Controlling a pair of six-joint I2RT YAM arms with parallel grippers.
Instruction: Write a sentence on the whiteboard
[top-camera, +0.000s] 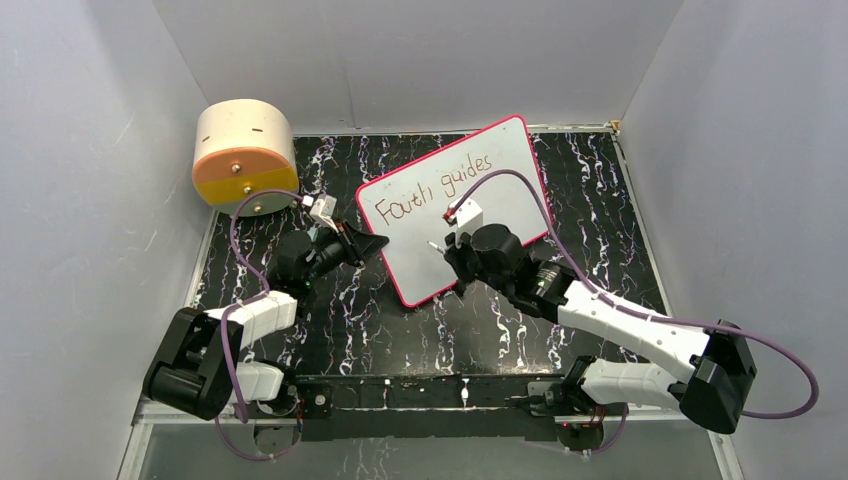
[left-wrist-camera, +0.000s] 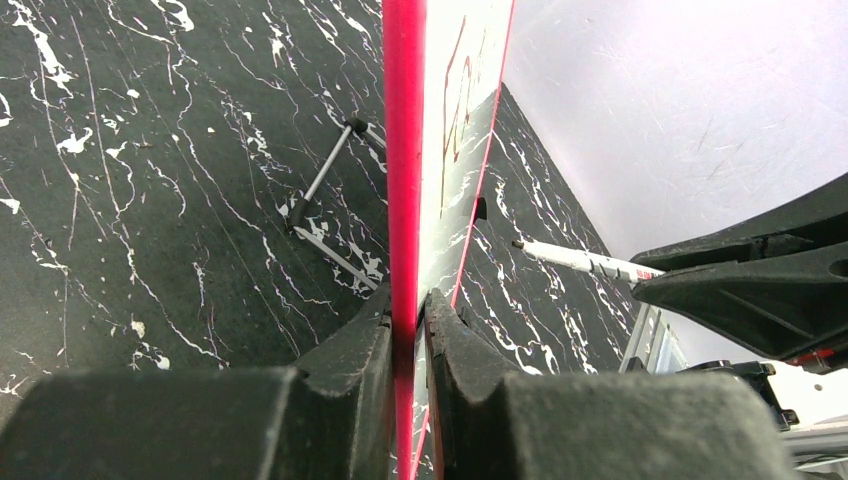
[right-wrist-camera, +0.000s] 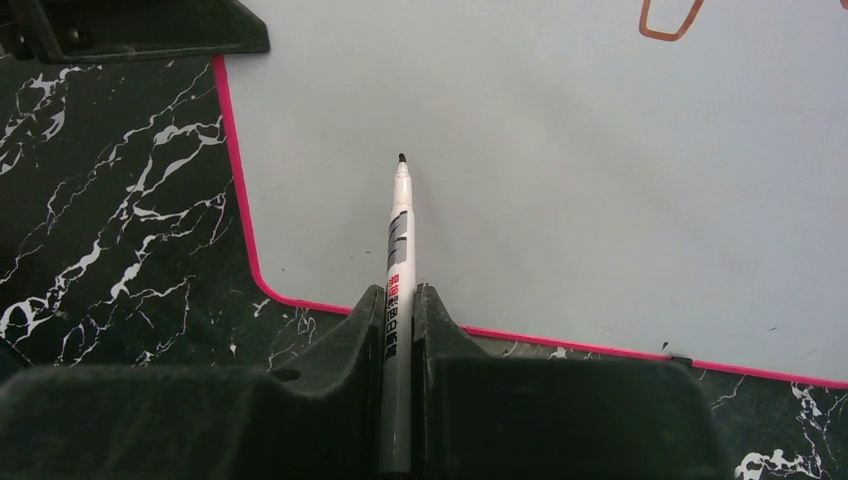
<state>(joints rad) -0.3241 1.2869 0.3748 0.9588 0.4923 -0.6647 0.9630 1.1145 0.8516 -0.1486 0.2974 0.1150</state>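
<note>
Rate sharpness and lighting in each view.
Top external: evenly lit, the sentence legible on the whiteboard. Left wrist: left gripper soft up close, wall behind bright. Right wrist: marker crisp, board free of glare.

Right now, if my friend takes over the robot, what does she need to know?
Left gripper: shut on the whiteboard's pink edge, holding it.
Right gripper: shut on the marker, with its tip over the board's blank lower part. I cannot tell whether it is touching.
Done: the sentence reads roughly "Faith guides", in one line.
Left: any further words, probably in the blank space below that line.
</note>
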